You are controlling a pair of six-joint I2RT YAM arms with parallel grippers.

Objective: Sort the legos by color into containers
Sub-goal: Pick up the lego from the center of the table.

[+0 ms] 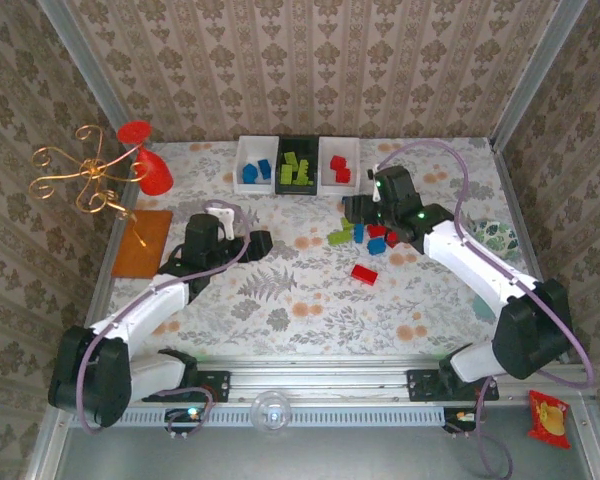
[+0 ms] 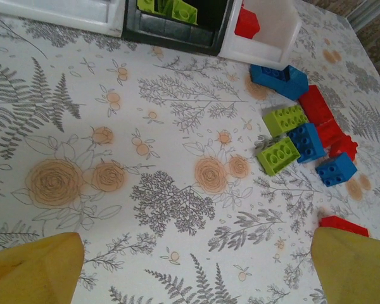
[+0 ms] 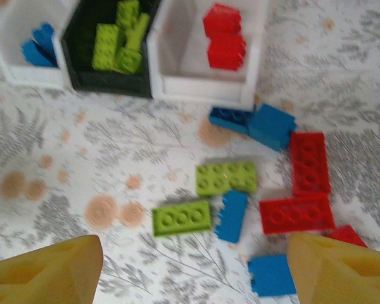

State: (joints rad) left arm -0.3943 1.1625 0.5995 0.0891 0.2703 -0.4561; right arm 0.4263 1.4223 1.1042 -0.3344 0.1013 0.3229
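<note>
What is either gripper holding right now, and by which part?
Nothing is held. The left gripper and the right gripper are both open, jaws wide apart with nothing between them.

Loose legos [image 1: 368, 238] cluster just beside the right pincer [image 1: 355, 212], one red brick [image 1: 364, 273] lying apart on the table [image 1: 300, 305].

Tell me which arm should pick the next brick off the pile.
Right. The right gripper hovers open over the loose pile, with green and blue bricks framed between its fingers. The left gripper sits off to the pile's left and would have to travel first.
</note>
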